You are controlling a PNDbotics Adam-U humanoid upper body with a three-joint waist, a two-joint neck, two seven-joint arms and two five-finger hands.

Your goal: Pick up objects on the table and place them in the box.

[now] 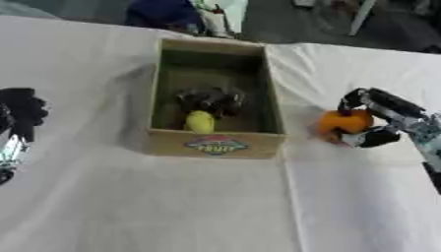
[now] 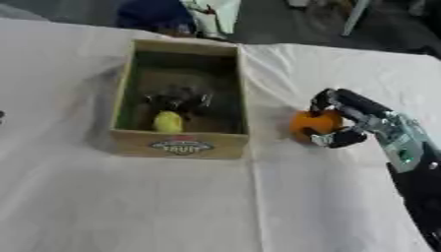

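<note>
An open cardboard box (image 1: 215,142) with a fruit label on its front stands in the middle of the white-covered table. Inside it lie a yellow fruit (image 1: 200,121) and a dark bunch (image 1: 210,99) behind it. Just right of the box an orange fruit (image 2: 312,124) sits low over the cloth, and my right hand (image 2: 353,120) is curled round it from the right, fingers above and thumb below. At the left edge my left hand (image 1: 19,115) hangs idle, dark fingers relaxed, away from the box.
The white tablecloth (image 1: 172,206) spreads wide in front of the box and on both sides. Beyond the table's far edge show a dark blue shape (image 1: 159,12) and pale furniture legs over a dark floor.
</note>
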